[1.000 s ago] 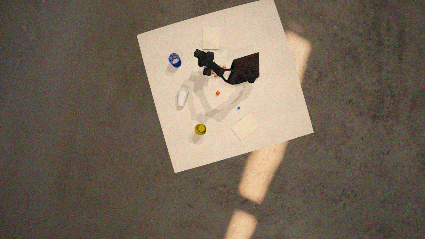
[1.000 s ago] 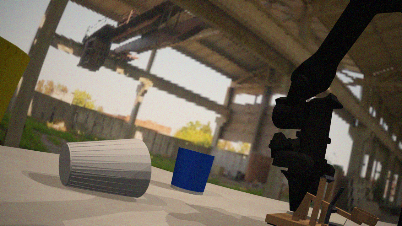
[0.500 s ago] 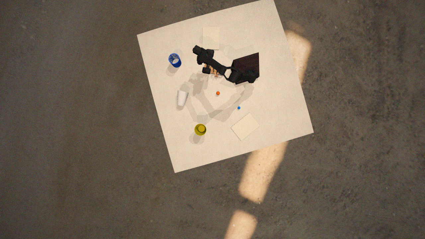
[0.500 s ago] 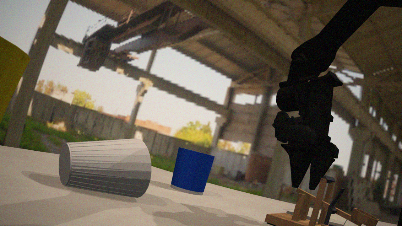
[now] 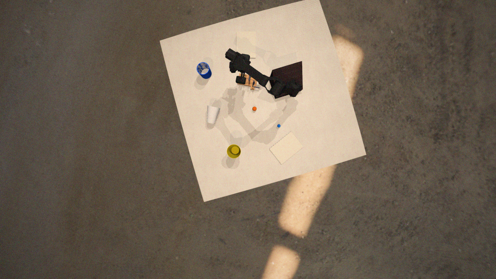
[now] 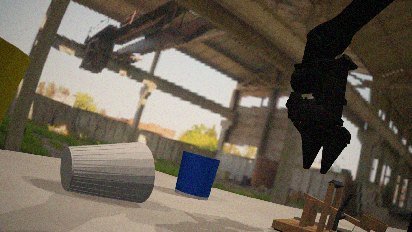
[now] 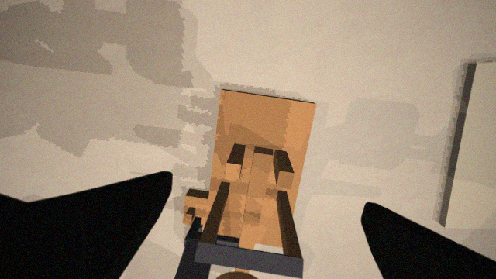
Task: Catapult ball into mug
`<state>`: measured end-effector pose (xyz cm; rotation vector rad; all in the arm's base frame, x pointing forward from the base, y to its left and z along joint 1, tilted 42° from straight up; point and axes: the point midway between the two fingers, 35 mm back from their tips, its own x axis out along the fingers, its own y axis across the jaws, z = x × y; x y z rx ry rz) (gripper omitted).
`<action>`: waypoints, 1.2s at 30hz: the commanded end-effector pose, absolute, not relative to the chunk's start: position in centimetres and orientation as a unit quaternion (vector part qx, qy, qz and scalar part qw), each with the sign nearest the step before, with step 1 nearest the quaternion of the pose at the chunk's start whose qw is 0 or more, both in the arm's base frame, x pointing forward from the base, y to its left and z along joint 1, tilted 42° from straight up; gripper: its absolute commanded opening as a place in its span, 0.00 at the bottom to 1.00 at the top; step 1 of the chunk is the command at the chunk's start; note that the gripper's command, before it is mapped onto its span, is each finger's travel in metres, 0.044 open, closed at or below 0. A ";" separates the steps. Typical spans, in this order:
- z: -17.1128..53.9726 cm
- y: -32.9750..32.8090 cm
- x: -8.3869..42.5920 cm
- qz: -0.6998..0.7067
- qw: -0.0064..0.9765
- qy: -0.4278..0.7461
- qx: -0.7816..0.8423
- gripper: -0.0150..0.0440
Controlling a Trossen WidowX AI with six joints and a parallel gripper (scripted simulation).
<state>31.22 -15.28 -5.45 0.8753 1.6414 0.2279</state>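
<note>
The wooden catapult [image 5: 248,83] [image 6: 288,224] [image 7: 263,112] stands on the table under the arm. Its dark crossbar and uprights show in the wrist view; its cup [image 6: 374,222] is partly in view at the bottom edge, and the inside cannot be seen. My gripper [image 6: 315,170] [image 7: 266,195] is open and empty, above the catapult, with a fingertip on either side of it in the wrist view. The blue mug [image 5: 207,74] [image 6: 197,176] stands upright to the catapult's left in the top view. An orange ball [image 5: 254,108] and a smaller blue ball [image 5: 278,126] lie on the table below the catapult in that view.
A white cup [image 5: 212,114] [image 6: 109,173] lies on its side. A yellow cup [image 5: 229,155] [image 6: 11,77] stands near the table's lower left. Pale flat slabs [image 5: 286,147] [image 5: 246,39] lie at the lower right and top. A dark block [image 5: 289,73] is by the arm's base.
</note>
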 end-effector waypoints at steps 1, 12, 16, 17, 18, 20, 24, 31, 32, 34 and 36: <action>-7.6 -13.0 31.0 0.101 0.587 0.708 0.380 1.00; -8.6 -12.1 31.0 0.101 0.587 0.708 0.380 1.00; -9.1 -11.7 31.0 0.101 0.587 0.708 0.380 1.00; -9.2 -11.6 31.0 0.101 0.587 0.708 0.380 1.00; -9.3 -11.5 31.0 0.101 0.587 0.708 0.380 1.00; -9.6 -11.3 31.0 0.101 0.587 0.708 0.380 1.00; -10.1 -10.9 31.0 0.101 0.587 0.708 0.380 1.00; -10.9 -10.1 31.0 0.102 0.587 0.708 0.380 1.00; -11.0 -10.0 31.0 0.102 0.587 0.708 0.380 1.00; -11.3 -9.8 30.9 0.102 0.587 0.708 0.380 1.00; -11.5 -9.5 30.9 0.102 0.586 0.708 0.380 1.00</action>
